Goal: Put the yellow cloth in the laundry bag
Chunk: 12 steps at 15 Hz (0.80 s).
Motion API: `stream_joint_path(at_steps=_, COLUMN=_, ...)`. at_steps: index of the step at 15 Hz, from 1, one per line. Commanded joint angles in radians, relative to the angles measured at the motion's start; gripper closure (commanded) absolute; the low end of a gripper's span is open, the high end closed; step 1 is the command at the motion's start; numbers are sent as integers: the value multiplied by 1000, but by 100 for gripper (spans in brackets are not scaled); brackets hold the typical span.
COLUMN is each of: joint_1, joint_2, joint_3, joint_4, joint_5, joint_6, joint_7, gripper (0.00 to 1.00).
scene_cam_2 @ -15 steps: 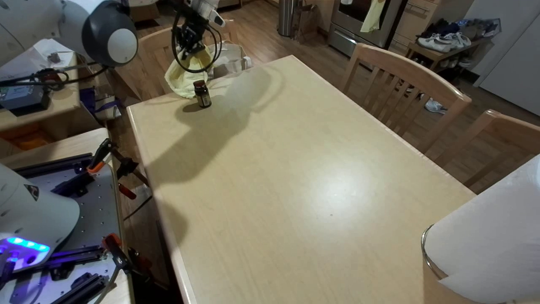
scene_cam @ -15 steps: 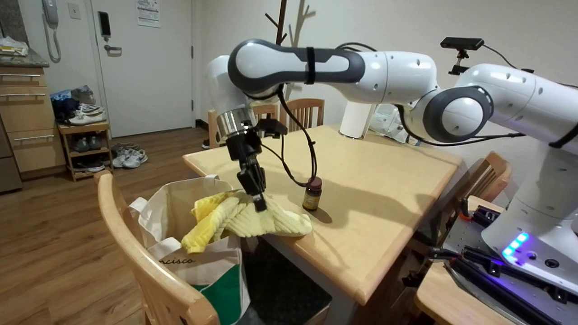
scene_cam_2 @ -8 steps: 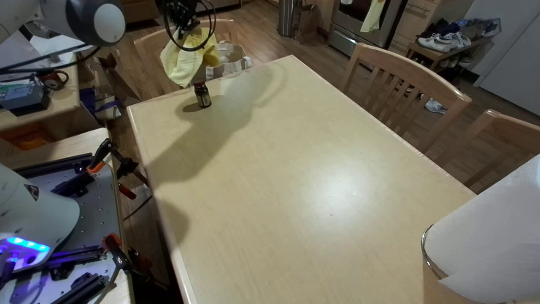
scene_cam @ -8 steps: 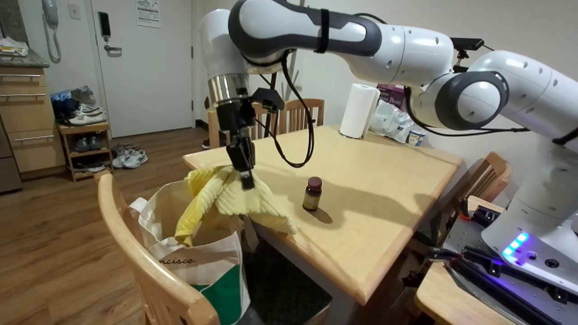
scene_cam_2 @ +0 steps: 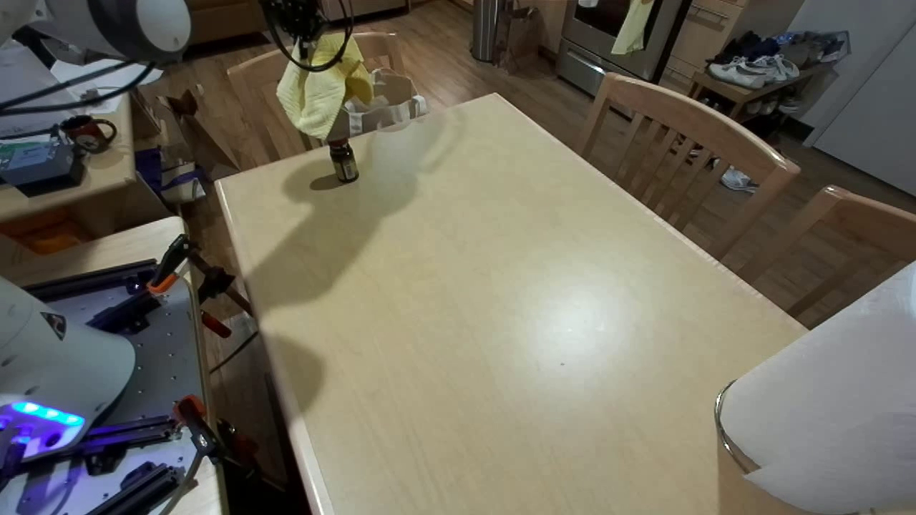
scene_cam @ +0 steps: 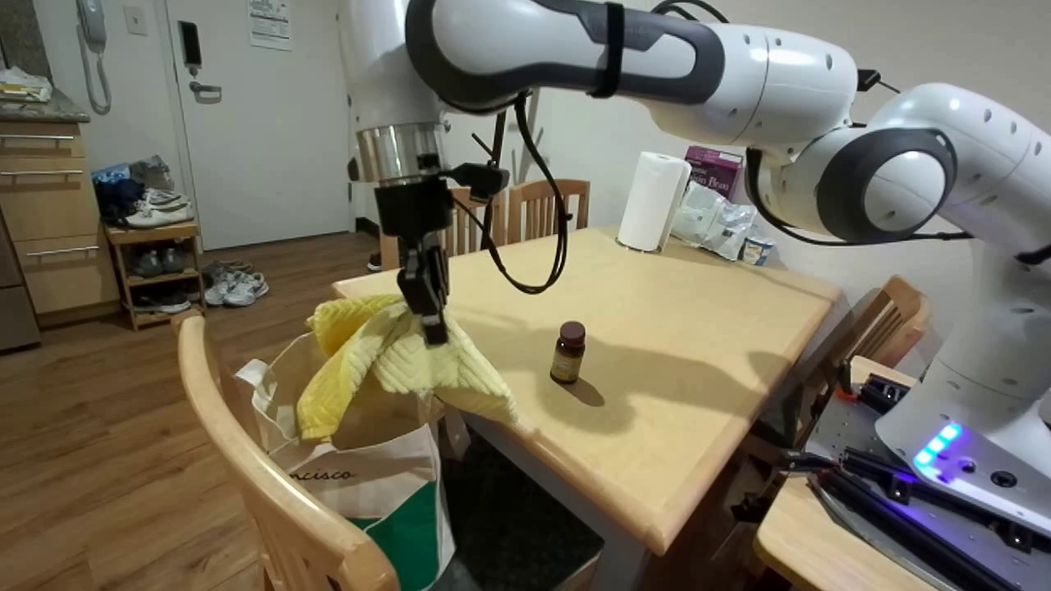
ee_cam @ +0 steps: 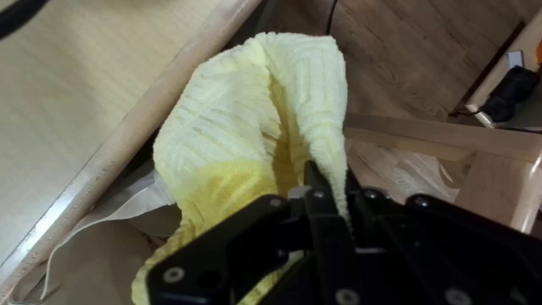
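Note:
The yellow cloth (scene_cam: pixel 410 361) is pale on one face and brighter yellow on the other. My gripper (ee_cam: pixel 330 171) is shut on a fold of it, and the cloth hangs down on both sides in the wrist view (ee_cam: pixel 220 123). The laundry bag (scene_cam: pixel 369 472) is a cream canvas bag with a green patch, standing open at the table's edge; it also shows in an exterior view (scene_cam_2: pixel 393 114). The cloth hangs above the bag's opening, with its brighter end over the near rim. Its pale end hangs by the table's edge; I cannot tell if it touches.
A dark bottle (scene_cam: pixel 568 353) stands on the table (scene_cam: pixel 657 295) near the cloth. A wooden chair (scene_cam: pixel 238 435) stands against the bag. A paper towel roll (scene_cam: pixel 653 201) and plastic bags (scene_cam: pixel 713 222) are at the table's back.
My gripper has risen with the cloth and shifted toward the bag. The cloth has lifted off the tabletop and now hangs over the bag's opening. The bottle has not moved.

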Motion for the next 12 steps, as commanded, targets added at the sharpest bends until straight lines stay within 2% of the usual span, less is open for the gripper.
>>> stream_joint_path(at_steps=1, joint_1=41, joint_2=-28, joint_3=-77, joint_4=-25, joint_5=-102, joint_6=-40, joint_7=8, gripper=95)
stream_joint_path(at_steps=7, joint_1=120, joint_2=-15, joint_3=-206, joint_4=-10, joint_5=-276, joint_6=-162, joint_7=5, gripper=95)
stream_joint_path(at_steps=12, joint_1=231, joint_2=30, joint_3=-304, joint_4=9, joint_5=-422, joint_6=-152, joint_7=19, gripper=95)
